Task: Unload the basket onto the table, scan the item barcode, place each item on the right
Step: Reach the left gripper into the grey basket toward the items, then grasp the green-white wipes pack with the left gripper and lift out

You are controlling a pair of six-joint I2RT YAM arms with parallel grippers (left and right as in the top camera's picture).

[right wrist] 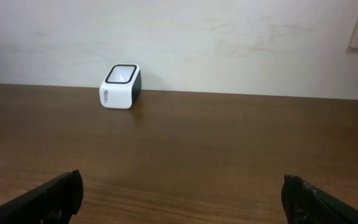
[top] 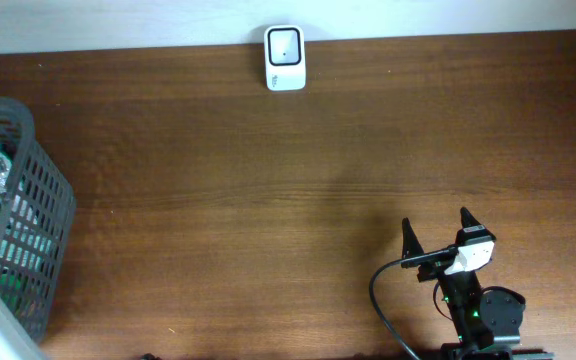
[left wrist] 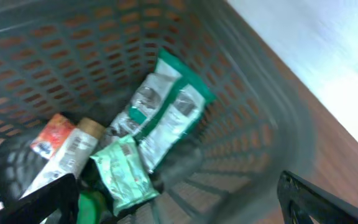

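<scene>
Left gripper (left wrist: 176, 180) spread wide above the basket (left wrist: 253, 124), nothing held. Inside, among other packs (left wrist: 124, 177), a green-edged pouch (left wrist: 166, 112): likely light, soft, slick; best pinched across a flat edge. Right gripper (top: 436, 220) likewise spread, empty. Farthest, scanner (top: 285, 57) at the table (top: 268, 200) back edge.

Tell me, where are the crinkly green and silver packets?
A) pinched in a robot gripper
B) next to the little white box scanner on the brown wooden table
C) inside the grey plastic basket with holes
C: the left wrist view looks down on the green and silver packets lying on the bottom of the grey plastic mesh basket.
</scene>
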